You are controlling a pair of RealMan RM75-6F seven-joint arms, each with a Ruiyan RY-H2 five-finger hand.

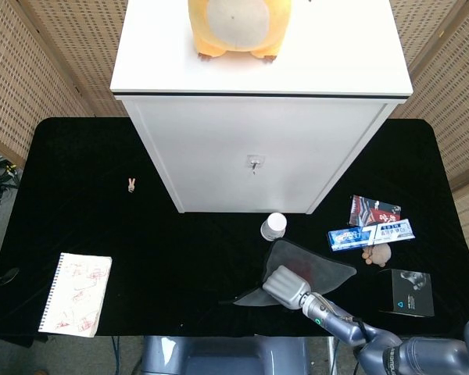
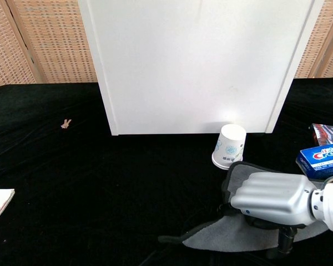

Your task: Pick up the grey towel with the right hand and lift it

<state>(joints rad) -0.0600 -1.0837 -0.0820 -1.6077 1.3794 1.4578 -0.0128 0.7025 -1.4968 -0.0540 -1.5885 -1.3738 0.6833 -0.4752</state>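
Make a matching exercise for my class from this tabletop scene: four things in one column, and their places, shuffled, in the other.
Things:
1. paper cup
2. notebook
3. plush toy
4. right hand

Places:
A. on top of the white cabinet
B. resting on the grey towel
C. near the table's front left corner
D. upside down in front of the cabinet

Pairs: 1-D, 2-C, 3-A, 4-B

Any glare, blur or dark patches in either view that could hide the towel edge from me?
Head view: sharp and evenly lit, grey towel stands out on the black cloth. Chest view: sharp; white cabinet bright with no glare; right hand covers the towel's middle and its dark hem blends into the cloth.
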